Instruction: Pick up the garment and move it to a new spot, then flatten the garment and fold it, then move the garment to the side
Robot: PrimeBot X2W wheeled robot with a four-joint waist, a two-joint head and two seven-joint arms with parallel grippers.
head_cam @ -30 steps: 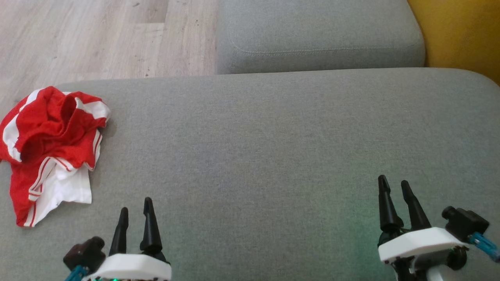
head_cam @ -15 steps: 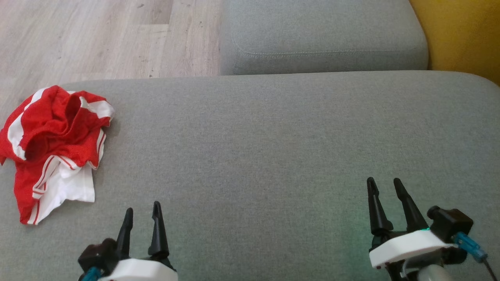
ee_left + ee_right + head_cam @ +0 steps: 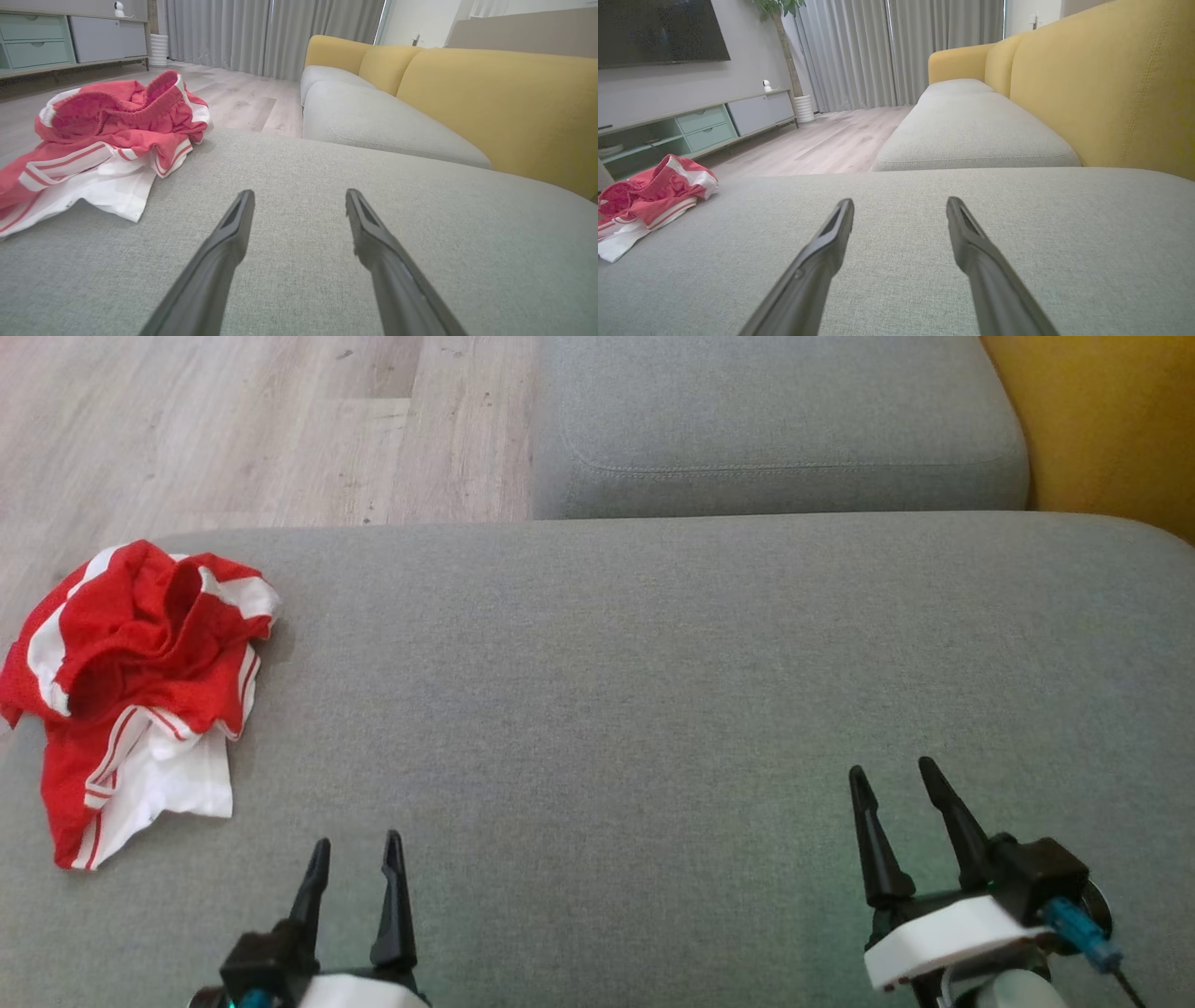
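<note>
The garment [image 3: 140, 681] is a pair of red shorts with white stripes, crumpled in a heap at the far left of the grey sofa seat [image 3: 653, 691]. The same garment [image 3: 103, 135] lies ahead and left in the left wrist view, and the garment [image 3: 649, 196] sits far left in the right wrist view. My left gripper [image 3: 358, 845] stands open near the bottom edge, to the right of the heap and apart from it. My right gripper [image 3: 892, 773] is open at the lower right, over bare cushion. Neither holds anything.
A second grey seat cushion [image 3: 775, 420] adjoins at the back, with a yellow backrest [image 3: 1111, 420] to the right. Wooden floor [image 3: 233, 429] lies beyond the seat's left and far edge. A low TV cabinet [image 3: 700, 126] stands across the room.
The whole head view has shifted slightly, so the camera moved. Both grippers have drifted a little, the left one rightward, the right one leftward. The garment lies unchanged.
</note>
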